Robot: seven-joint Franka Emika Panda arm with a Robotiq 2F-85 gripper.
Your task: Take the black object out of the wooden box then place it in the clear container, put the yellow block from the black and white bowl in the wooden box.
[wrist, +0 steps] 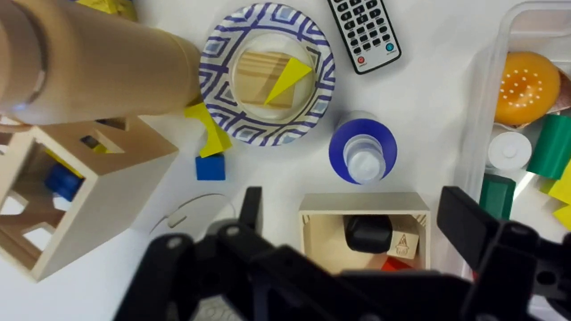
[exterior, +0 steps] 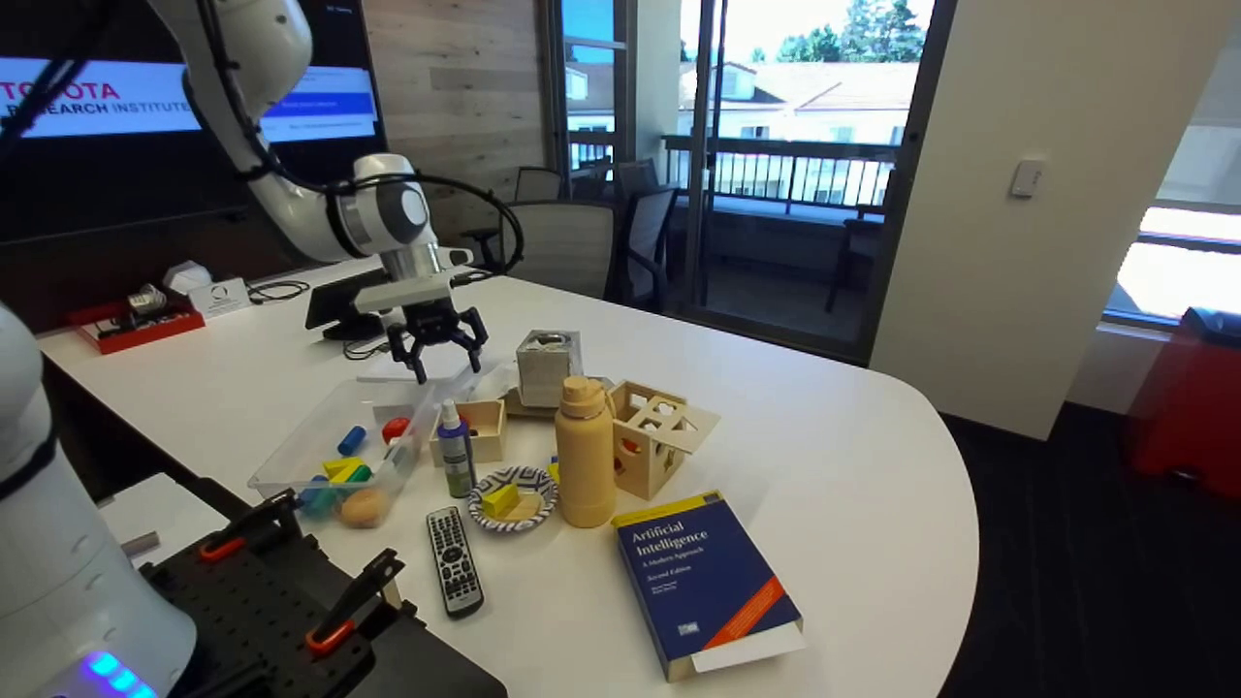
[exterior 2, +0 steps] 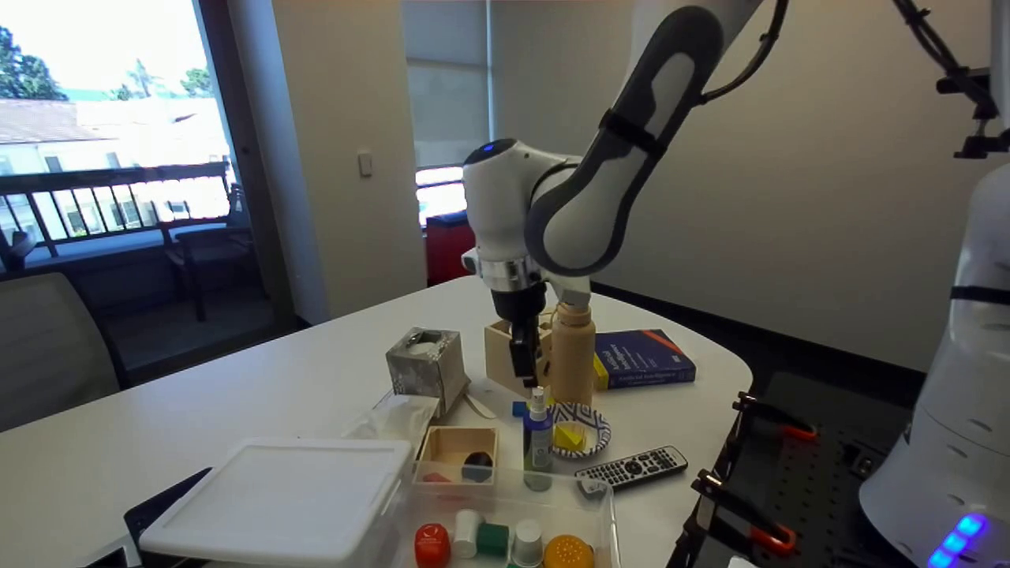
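Observation:
The wooden box (wrist: 365,203) is small, light and open-topped. It stands beside the clear container in both exterior views (exterior: 490,436) (exterior 2: 461,432). The black object (wrist: 368,234) lies inside it, against one wall, beside a small wooden block and a red piece; it also shows in an exterior view (exterior 2: 477,467). My gripper (wrist: 351,200) is open and empty above the box, its fingers wide apart (exterior: 448,368). The clear container (exterior: 281,470) holds several toys; its wall shows in the wrist view (wrist: 475,147). The yellow block (wrist: 287,80) rests on a wooden piece in the patterned bowl (wrist: 323,104).
A spray bottle (wrist: 363,151) stands between box and bowl. A tall tan bottle (exterior: 585,465) and a wooden shape-sorter cube (exterior: 650,451) stand beside the bowl. A tissue box (exterior 2: 430,371), a remote (exterior: 454,562), a book (exterior: 708,582) and a white lid (exterior 2: 284,497) are around.

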